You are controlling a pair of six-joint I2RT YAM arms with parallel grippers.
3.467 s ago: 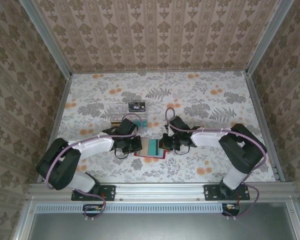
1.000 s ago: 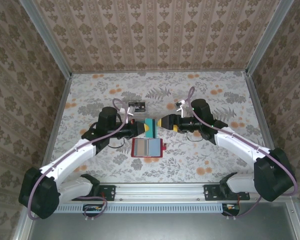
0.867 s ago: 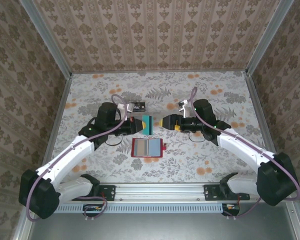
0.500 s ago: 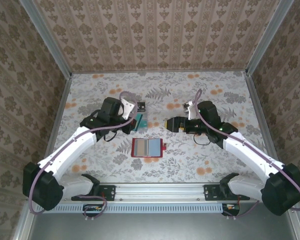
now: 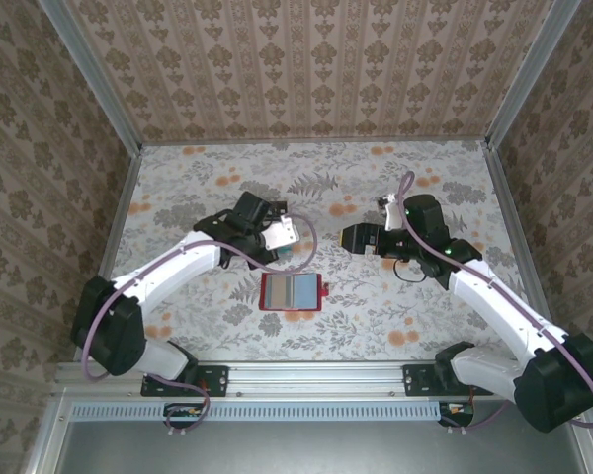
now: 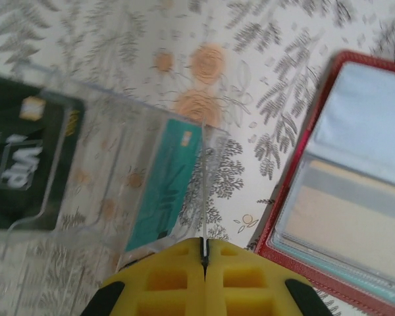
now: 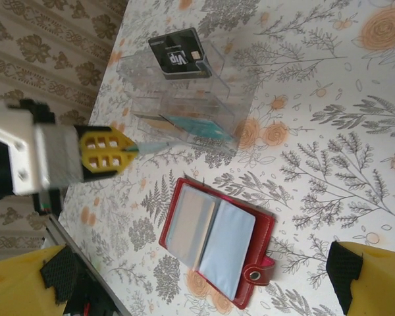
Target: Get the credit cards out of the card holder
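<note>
Above the clear tray [image 7: 184, 99], the left gripper [image 6: 203, 258] clamps a teal credit card [image 7: 147, 148] edge-on; tilted, it could snag the wall and slip. The right gripper [image 5: 354, 238] hangs apart, empty.

The card holder [image 5: 293, 292] lies open and flat, red-edged, its greyish and light-blue panels facing up; a black card [image 7: 179, 54] with pale print stands in the clear tray beyond it; a teal card [image 7: 147, 147] sits edge-on, pinched by the left gripper [image 6: 204, 249].
</note>
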